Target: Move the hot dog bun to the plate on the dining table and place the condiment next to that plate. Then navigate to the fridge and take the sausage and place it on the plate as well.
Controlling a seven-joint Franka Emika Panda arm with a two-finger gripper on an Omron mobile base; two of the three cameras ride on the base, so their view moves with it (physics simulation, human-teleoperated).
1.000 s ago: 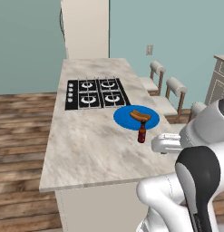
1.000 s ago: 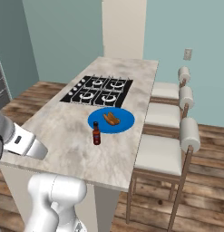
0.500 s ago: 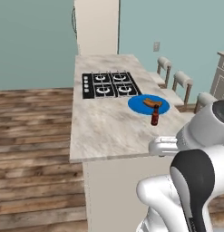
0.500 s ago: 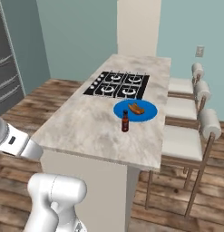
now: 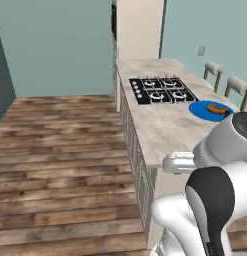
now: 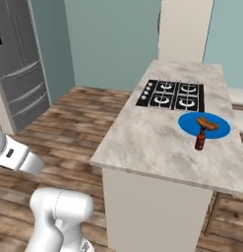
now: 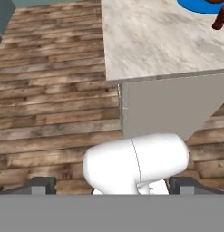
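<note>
Blue plate loaded, fridge next

Marble surface carries the plate with the bun on it and the condiment just in front of its near rim. My fingers stand wide apart, holding nothing. The grey fridge sits far left, doors shut, so the sausage is hidden. I'd expect it soft, smooth and light; grip mid-length, gently. In the hand view, plate and condiment are cut off.

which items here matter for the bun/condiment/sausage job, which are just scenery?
Job items:
- blue plate
- hot dog bun, on the plate
- condiment bottle, upright beside the plate
- fridge, next stop
- gripper, open, empty

Scenery:
- cooktop
- chairs
- wood floor
</note>
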